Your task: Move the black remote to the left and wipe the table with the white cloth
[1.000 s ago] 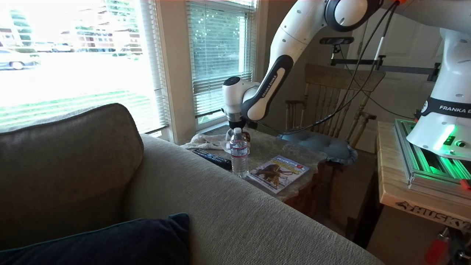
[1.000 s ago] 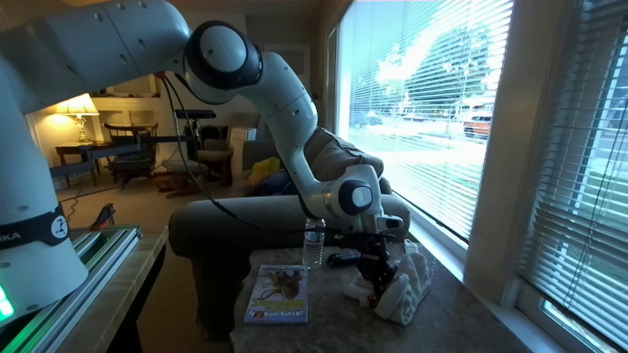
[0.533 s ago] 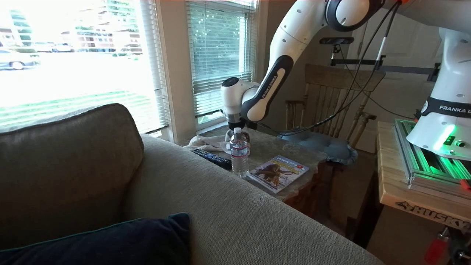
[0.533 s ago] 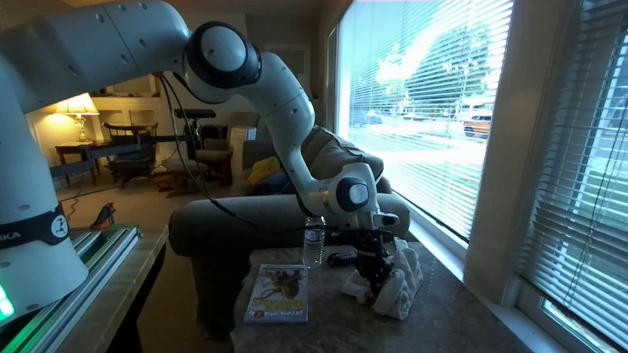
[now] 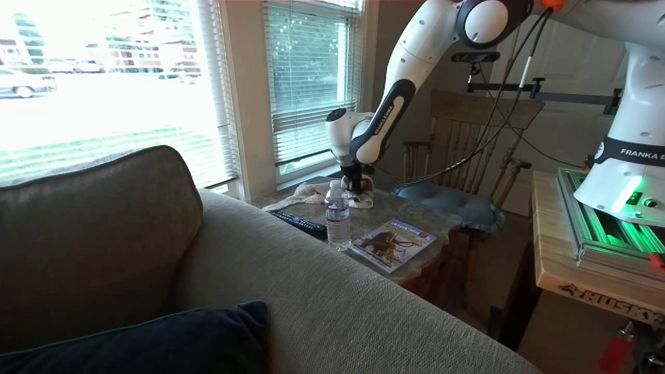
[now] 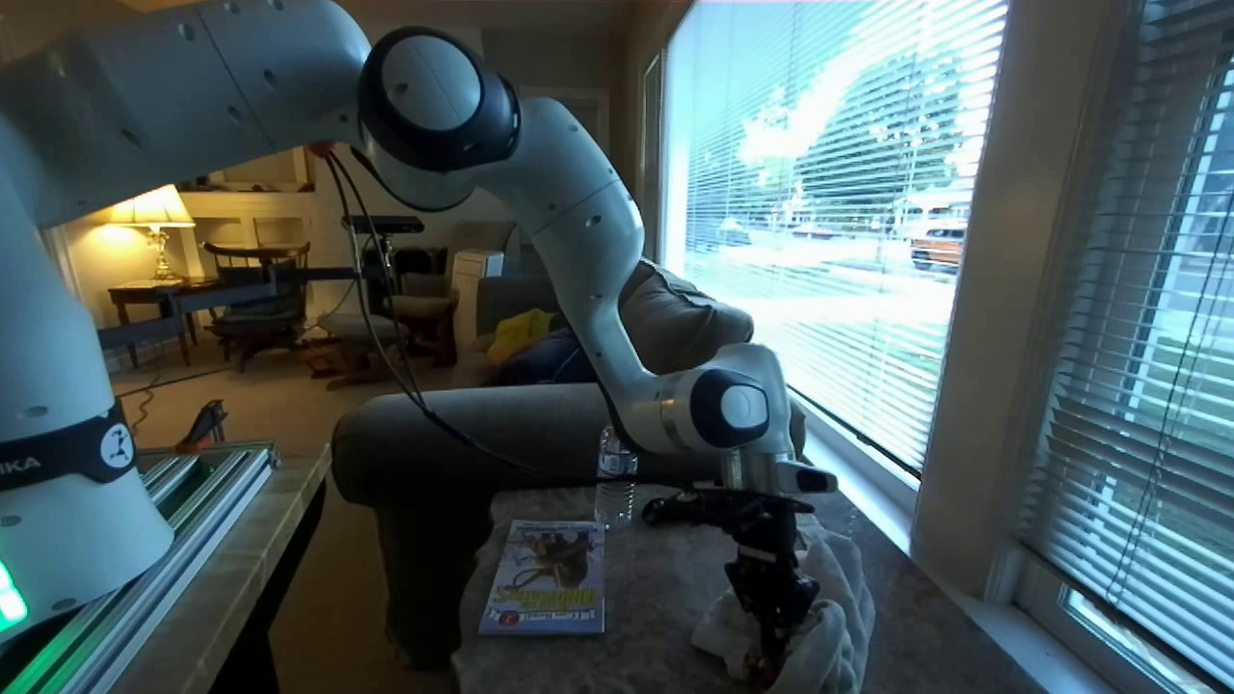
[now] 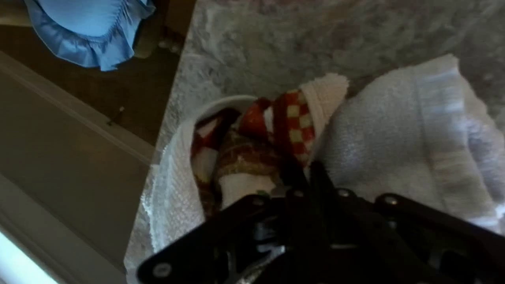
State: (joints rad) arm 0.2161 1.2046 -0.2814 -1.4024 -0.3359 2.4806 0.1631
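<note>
I've got two fingers [image 7: 321,181] clamped on one white cloth [image 7: 386,130], bunched on the one surface [image 7: 276,47]. In an exterior view, with the base of one clear water bottle [image 5: 337,226] as clock centre, one black remote [image 5: 301,224] lies at ten o'clock on the surface, one magazine [image 5: 392,244] at three, the cloth stretched from ten to one. Wrist view adds one blue cushion [image 7: 88,23], ten o'clock from the fingers.

In an exterior view: over sofa arm [image 5: 311,291], down at table [image 5: 387,209]. In an exterior view: past robot arm [image 6: 578,222], across table, facing sofa arm. Both share table, robot arm. Wrist view: close, down past gripper [image 7: 307,169] onto white cloth [image 7: 375,134].
</note>
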